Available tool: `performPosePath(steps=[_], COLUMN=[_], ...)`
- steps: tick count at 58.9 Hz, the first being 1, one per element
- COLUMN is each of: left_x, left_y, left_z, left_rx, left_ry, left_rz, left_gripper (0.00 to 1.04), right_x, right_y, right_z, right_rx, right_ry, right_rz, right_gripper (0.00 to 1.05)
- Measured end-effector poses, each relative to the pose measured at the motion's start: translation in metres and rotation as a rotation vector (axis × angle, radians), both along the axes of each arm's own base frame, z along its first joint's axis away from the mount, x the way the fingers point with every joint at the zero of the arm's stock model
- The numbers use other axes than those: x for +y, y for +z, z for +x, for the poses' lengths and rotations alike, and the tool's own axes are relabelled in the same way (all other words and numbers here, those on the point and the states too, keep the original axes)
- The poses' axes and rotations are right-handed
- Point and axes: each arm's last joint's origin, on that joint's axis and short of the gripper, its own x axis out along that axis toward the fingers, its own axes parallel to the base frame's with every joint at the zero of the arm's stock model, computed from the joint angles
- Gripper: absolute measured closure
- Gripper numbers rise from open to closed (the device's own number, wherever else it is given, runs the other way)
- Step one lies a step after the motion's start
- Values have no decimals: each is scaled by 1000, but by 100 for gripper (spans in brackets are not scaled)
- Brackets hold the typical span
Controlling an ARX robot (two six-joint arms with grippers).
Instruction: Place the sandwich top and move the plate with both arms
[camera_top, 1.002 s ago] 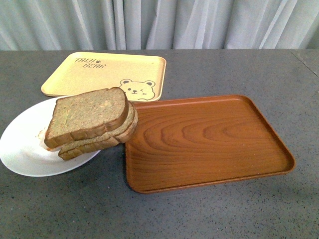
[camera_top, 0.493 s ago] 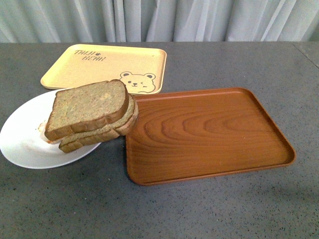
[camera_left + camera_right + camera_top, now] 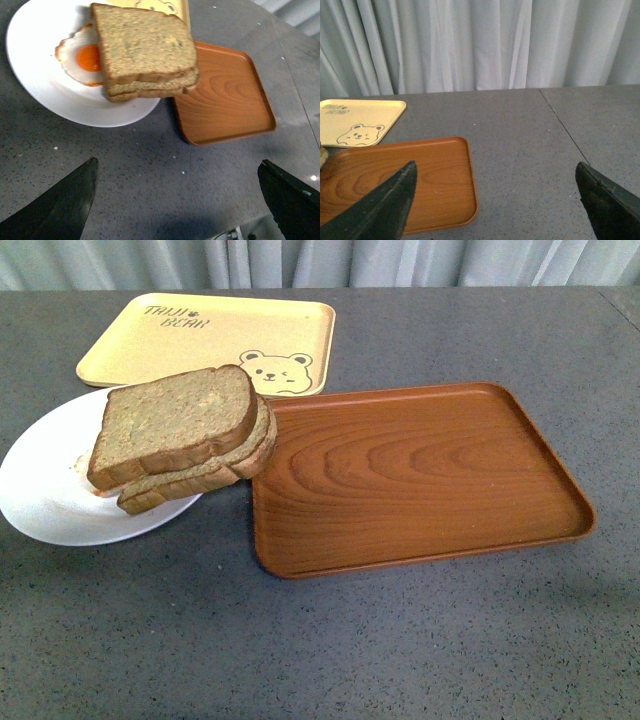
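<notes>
The sandwich top (image 3: 175,423), a thick squarish brown slice, lies on another brown slice on the white plate (image 3: 40,490) at the left, overhanging its right rim. In the left wrist view the sandwich top (image 3: 142,45) covers part of a fried egg (image 3: 80,60) on the plate (image 3: 35,75). My left gripper (image 3: 177,192) is open and empty above bare table, short of the plate. My right gripper (image 3: 495,192) is open and empty over the table beside the brown tray. Neither arm shows in the front view.
A brown wood-grain tray (image 3: 420,480) lies in the middle, just clear of the plate's right side; it also shows in the right wrist view (image 3: 395,185). A pale yellow bear-print tray (image 3: 210,340) lies behind the plate. Grey curtains hang behind the dark speckled table.
The front view has tilted downward: everything on the table sits higher in the frame and less curtain shows. The objects keep their places relative to each other.
</notes>
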Motion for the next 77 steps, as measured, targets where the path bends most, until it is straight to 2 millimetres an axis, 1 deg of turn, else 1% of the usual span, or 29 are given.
performPosePath(steps=[2,5,11,14,19,29,34,43,49,57,72,77], left_x=[1,4,11,18,21,24,21,13,12,15,21,24], left_y=[-7,-17,-31,-47,-62,-83,-94,-108,-115,-118,-120,-122], left_z=[12,27,46,59,68,80,89,95,102,112,119,124], left_rx=[30,60,90,140,188,232,255,293,309,299,319,331], left_ry=[21,51,100,140,163,196,214,218,239,289,347,370], left_rz=[-37,-76,-103,-125,-146,-193,-219,-257,-299,-375,-460,-504], left_gripper=[9,9,9,9,9,9,9,9,9,9,9,9], right_x=[0,0,0,0,0,0,0,0,0,0,0,0], right_y=[0,0,0,0,0,0,0,0,0,0,0,0], right_z=[0,0,0,0,0,0,0,0,0,0,0,0], right_rx=[0,0,0,0,0,0,0,0,0,0,0,0], right_ry=[0,0,2,1,1,1,1,1,1,1,1,1], right_rz=[0,0,0,0,0,0,0,0,0,0,0,0], right_gripper=[9,9,9,9,9,9,9,9,9,9,9,9])
